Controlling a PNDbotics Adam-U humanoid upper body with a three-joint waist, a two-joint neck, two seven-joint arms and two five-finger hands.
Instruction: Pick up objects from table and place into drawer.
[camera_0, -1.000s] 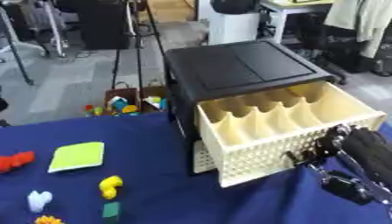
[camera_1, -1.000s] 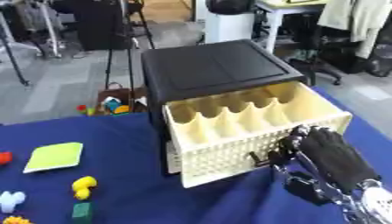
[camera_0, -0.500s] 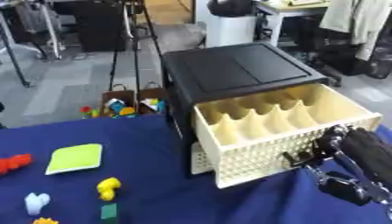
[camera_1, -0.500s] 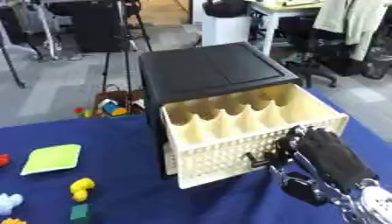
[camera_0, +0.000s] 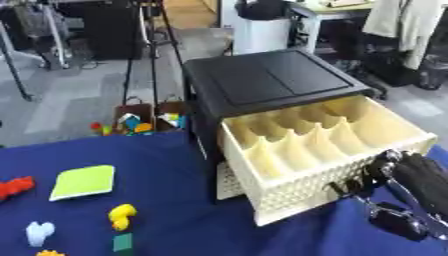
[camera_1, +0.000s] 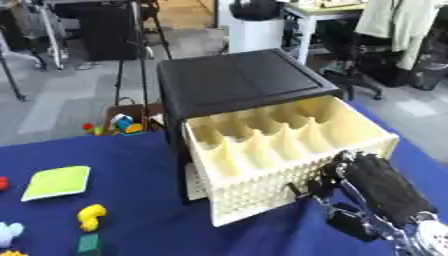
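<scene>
At the near right edge, the right hand (camera_1: 372, 187) is sitting against the front of the cream drawer (camera_0: 337, 172), fingers curled in toward the lattice face; whether they're actually hooking a handle, can't tell. Left hand isn't showing in either view.

Near left on the blue table (camera_0: 166, 200): a yellow block (camera_0: 122, 216), a green cube (camera_0: 123, 242), a pale blue piece (camera_0: 39, 232), an orange bit at the bottom edge (camera_0: 50, 253), a red block (camera_0: 16, 187) and a flat lime pad (camera_0: 83, 181). All lying well apart from the drawer, none in hand.

Drawer is standing pulled out of the black cabinet (camera_0: 262, 82), its divided slots looking empty from here.

Judgement: opening step is basically done, picking isn't started. Next move is calling for letting go of the drawer front and reaching across to the left cluster; yellow block looks like the nearest candidate. Beyond the table, a box of toys (camera_0: 144, 120) is sitting on the floor.
</scene>
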